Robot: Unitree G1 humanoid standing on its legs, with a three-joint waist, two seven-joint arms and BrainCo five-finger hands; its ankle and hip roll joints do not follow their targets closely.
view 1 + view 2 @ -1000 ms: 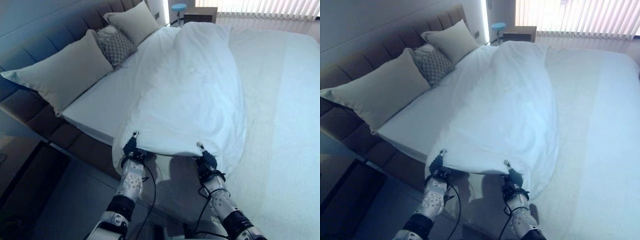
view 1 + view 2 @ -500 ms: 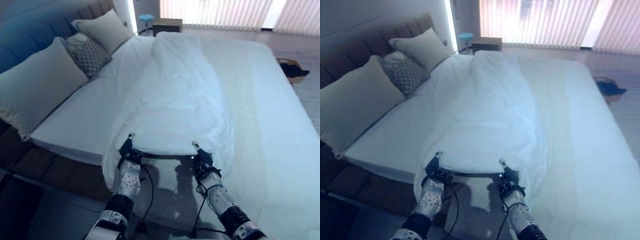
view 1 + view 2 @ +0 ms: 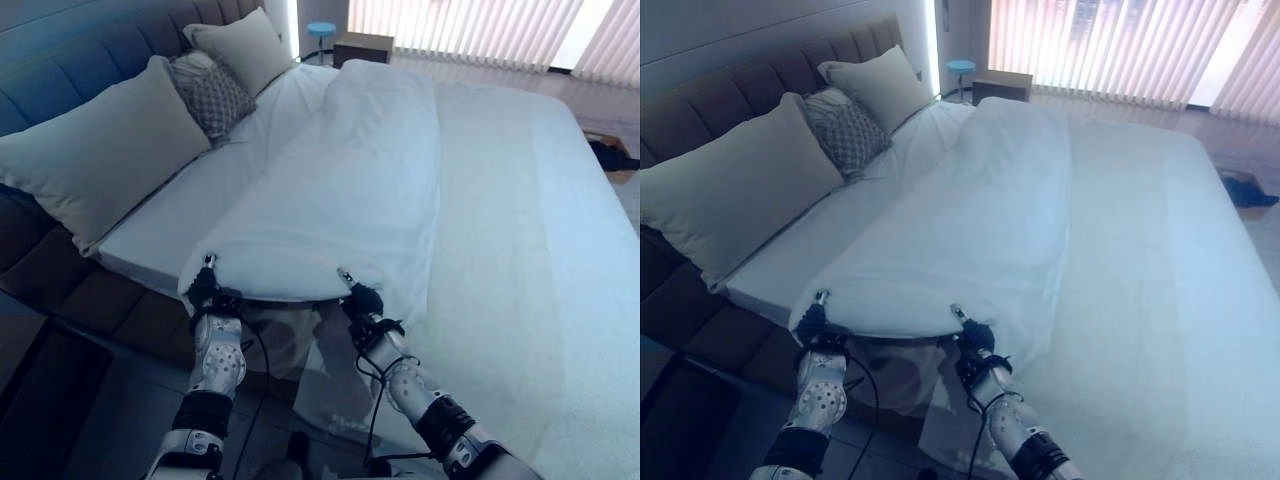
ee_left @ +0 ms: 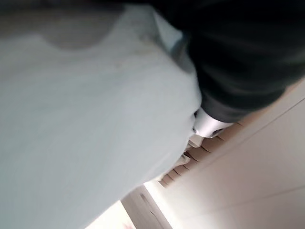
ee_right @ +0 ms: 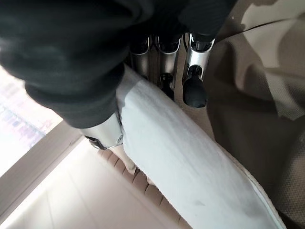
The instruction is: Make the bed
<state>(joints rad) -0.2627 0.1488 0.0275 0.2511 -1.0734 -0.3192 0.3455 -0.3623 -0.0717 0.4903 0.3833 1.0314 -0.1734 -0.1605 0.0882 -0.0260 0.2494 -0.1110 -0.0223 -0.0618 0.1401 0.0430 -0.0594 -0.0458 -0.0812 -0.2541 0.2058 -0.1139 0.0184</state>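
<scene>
Duvet (image 3: pixel 350 190), white: lies in a long bunched fold down the middle of the bed (image 3: pixel 520 250), from the far end by the window to the near edge where I stand; that near hem is lifted off the mattress and stretched in a fairly level line between my two hands. Left hand (image 3: pixel 205 288): fingers closed on the hem's left corner, one tip showing above the cloth; in the wrist view the cloth runs right up against the dark cover, so the pinch itself is hidden there. Right hand (image 3: pixel 362 300): thumb and fingers clamped on the hem, and its wrist view shows the white edge (image 5: pixel 190 162) pinched between them. Change over the last second: the hem has travelled toward the headboard side, the left corner hanging out past the mattress edge as it did before; much of the wider shift in the scene is my head camera turning. Two plain pillows (image 3: pixel 95 150) and a patterned cushion (image 3: pixel 210 95): against the headboard, untouched. Judgement: the spread is underway but early; the right half of the bed remains uncovered, so the fold will still need drawing across that way and flattening.
</scene>
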